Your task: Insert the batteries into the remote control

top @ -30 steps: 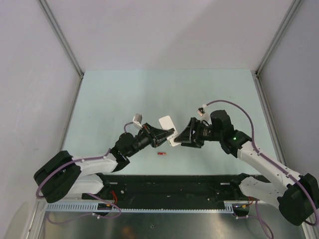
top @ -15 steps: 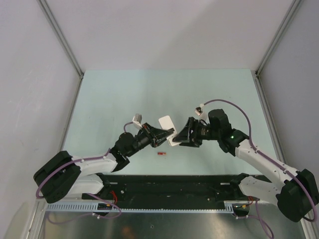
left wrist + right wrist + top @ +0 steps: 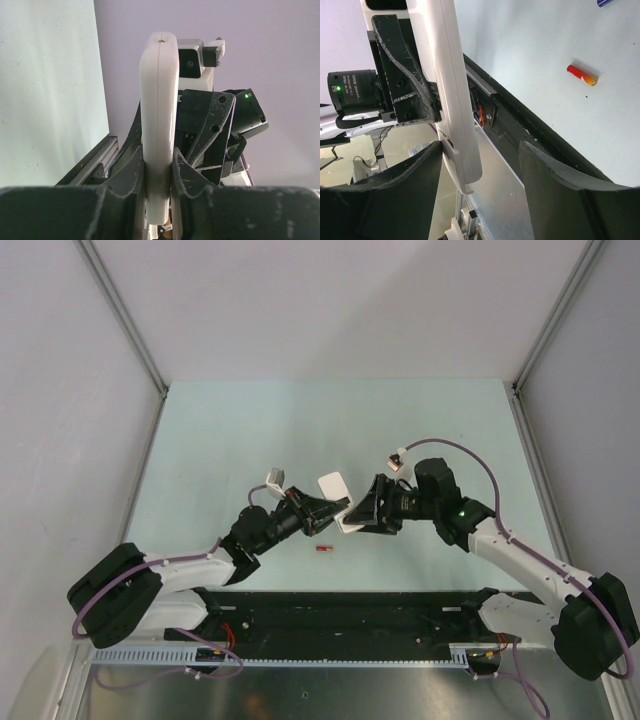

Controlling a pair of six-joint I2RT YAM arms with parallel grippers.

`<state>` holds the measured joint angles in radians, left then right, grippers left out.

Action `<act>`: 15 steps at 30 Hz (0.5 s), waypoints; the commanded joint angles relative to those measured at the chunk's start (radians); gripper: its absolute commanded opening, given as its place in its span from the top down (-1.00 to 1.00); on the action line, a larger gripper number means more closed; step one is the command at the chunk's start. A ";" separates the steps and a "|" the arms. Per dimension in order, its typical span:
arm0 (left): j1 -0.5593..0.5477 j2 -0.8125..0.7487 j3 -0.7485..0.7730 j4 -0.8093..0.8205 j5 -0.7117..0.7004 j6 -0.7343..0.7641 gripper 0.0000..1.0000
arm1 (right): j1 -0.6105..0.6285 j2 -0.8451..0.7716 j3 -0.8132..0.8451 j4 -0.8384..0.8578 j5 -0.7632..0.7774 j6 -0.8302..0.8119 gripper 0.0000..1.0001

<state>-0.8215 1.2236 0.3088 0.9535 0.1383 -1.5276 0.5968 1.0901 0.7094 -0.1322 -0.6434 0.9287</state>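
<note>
The white remote control [image 3: 333,485] is held up off the table, with my left gripper [image 3: 343,506] shut on its middle. Edge-on in the left wrist view, the remote control [image 3: 159,100] is clamped between both fingers of that gripper [image 3: 159,175]. My right gripper [image 3: 361,511] is open around the remote's lower end [image 3: 462,160]. Its left finger [image 3: 415,185] touches a thin back piece that stands slightly proud of the body, and its right finger [image 3: 560,190] stands well apart. A red battery [image 3: 323,550] lies on the table in front of the remote [image 3: 582,75]. The tip of a blue battery [image 3: 607,2] shows at the frame edge.
The pale green table [image 3: 330,430] is walled by grey panels on three sides. A black rail with the arm bases [image 3: 340,615] runs along the near edge. The two wrists meet close together above the table's middle.
My right arm has edged a little to the left, toward the remote. The left arm, the remote and the red battery have not moved.
</note>
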 commanded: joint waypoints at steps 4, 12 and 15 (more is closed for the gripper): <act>-0.015 -0.015 0.052 0.074 0.021 -0.012 1.00 | 0.008 0.028 0.035 0.065 0.007 0.016 -0.34; -0.011 -0.010 0.030 0.074 -0.011 -0.008 1.00 | 0.006 -0.002 0.044 0.059 0.005 0.022 -0.36; -0.008 0.002 0.030 0.074 -0.014 -0.006 1.00 | 0.006 -0.019 0.056 0.034 0.008 0.010 -0.38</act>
<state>-0.8284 1.2240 0.3099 0.9604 0.1352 -1.5280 0.6010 1.1057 0.7105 -0.0917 -0.6437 0.9497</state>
